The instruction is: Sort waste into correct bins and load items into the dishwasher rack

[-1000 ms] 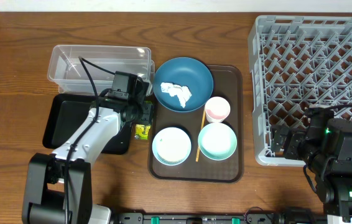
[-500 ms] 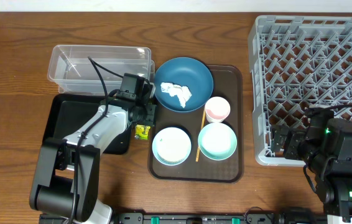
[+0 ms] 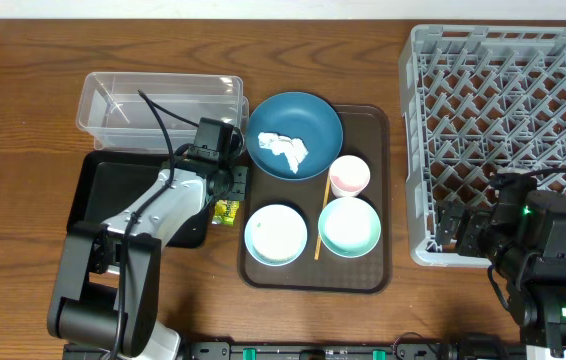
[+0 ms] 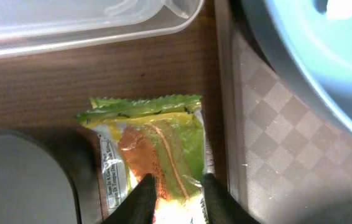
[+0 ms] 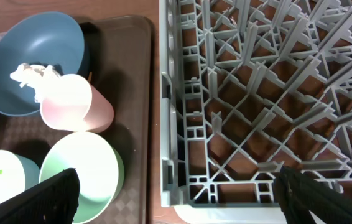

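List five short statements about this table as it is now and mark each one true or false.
1. The snack wrapper lies on the wooden table beside the brown tray. True.
2. The crumpled tissue lies on the wooden table. False: the crumpled tissue is in the dark blue bowl.
3. The yellow stick lies on the brown tray between the white bowl and the mint bowl. True.
4. The pink cup stands in the dishwasher rack. False: the pink cup is on the brown tray, outside the dishwasher rack.
5. The right gripper holds a bowl. False: the right gripper is open and holds nothing.
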